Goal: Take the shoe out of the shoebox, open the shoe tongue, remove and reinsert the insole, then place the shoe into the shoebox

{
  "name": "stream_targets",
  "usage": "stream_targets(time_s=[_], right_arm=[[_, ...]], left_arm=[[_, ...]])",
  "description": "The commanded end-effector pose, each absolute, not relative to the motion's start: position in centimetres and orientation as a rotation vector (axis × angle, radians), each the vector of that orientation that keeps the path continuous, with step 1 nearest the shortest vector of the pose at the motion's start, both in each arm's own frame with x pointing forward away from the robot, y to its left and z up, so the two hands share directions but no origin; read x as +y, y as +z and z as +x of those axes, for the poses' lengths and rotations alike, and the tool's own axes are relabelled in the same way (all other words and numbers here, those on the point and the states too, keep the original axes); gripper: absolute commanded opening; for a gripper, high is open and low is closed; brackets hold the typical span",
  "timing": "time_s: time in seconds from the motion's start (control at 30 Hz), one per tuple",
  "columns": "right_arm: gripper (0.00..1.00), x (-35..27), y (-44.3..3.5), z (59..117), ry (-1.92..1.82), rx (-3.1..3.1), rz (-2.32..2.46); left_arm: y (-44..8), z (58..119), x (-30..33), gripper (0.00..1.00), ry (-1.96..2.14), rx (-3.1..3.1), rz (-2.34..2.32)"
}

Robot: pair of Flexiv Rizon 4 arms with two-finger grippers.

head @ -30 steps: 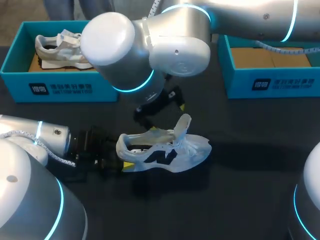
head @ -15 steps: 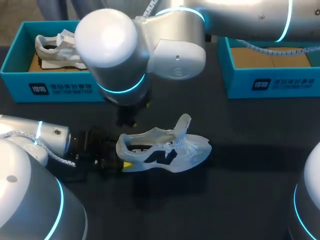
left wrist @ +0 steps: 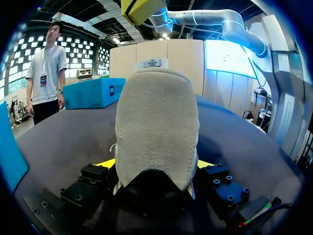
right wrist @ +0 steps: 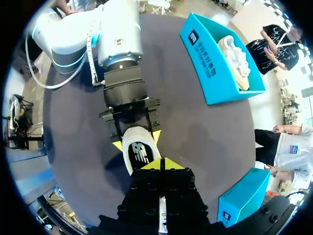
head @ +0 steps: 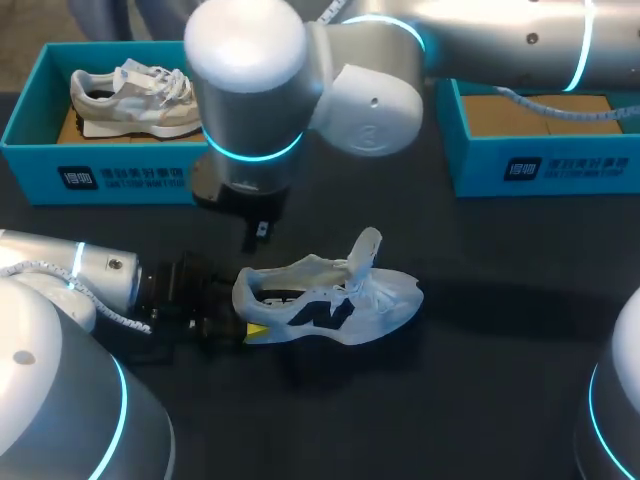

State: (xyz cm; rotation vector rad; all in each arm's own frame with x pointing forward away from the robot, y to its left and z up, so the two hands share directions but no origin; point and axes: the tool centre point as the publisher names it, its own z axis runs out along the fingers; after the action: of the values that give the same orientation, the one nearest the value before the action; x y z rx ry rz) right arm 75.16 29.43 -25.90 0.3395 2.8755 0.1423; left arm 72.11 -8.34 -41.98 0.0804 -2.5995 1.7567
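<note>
The white shoe (head: 330,295) sits on the table (head: 480,400). The left gripper (head: 245,325) squeezes its heel from 9 o'clock. The right gripper (right wrist: 160,165), tips pinched together and empty, hangs at its 11 o'clock.

Dark counter (head: 480,400). White shoe (head: 330,300) mid-counter, on its sole, toe toward the right edge, tongue (head: 366,248) raised. Left end effector (head: 243,310) at the heel, one yellow tip showing. Right end effector (head: 255,228) hangs above, behind the heel. Teal shoebox (head: 120,178) at far-left corner, second shoe (head: 135,100) inside; another shoebox (head: 540,170) far-right.
</note>
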Motion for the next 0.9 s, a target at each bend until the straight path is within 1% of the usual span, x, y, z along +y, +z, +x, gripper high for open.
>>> stream_targets(time_s=[0.03, 0.07, 0.1, 0.17, 0.5, 0.77, 0.9], right_arm=[[0.04, 28.7, -26.1, 75.2, 0.152, 2.875, 0.300], [0.09, 28.4, -26.1, 75.1, 0.129, 2.872, 0.273], [0.11, 28.0, -26.1, 74.9, 0.104, 2.864, 0.256], [0.00, 27.2, -26.2, 74.7, 0.068, 2.862, 0.190], [0.00, 25.0, -28.9, 73.7, 0.000, 2.914, 0.039], [0.00, 25.5, -32.5, 73.6, -0.014, 2.960, -0.025], [0.00, 25.6, -33.5, 73.8, -0.029, 2.982, -0.064]], left_arm=[[-42.3, 71.9, -8.5, 0.00, 1.759, -2.601, 0.082], [-42.3, 71.9, -8.5, 0.00, 1.759, -2.601, 0.082], [-42.3, 71.9, -8.5, 0.00, 1.759, -2.601, 0.082], [-42.3, 71.9, -8.5, 0.00, 1.759, -2.601, 0.082], [-42.3, 71.9, -8.5, 0.00, 1.759, -2.601, 0.082], [-42.3, 71.9, -8.5, 0.00, 1.759, -2.601, 0.082], [-42.3, 71.9, -8.5, 0.00, 1.759, -2.601, 0.082]])
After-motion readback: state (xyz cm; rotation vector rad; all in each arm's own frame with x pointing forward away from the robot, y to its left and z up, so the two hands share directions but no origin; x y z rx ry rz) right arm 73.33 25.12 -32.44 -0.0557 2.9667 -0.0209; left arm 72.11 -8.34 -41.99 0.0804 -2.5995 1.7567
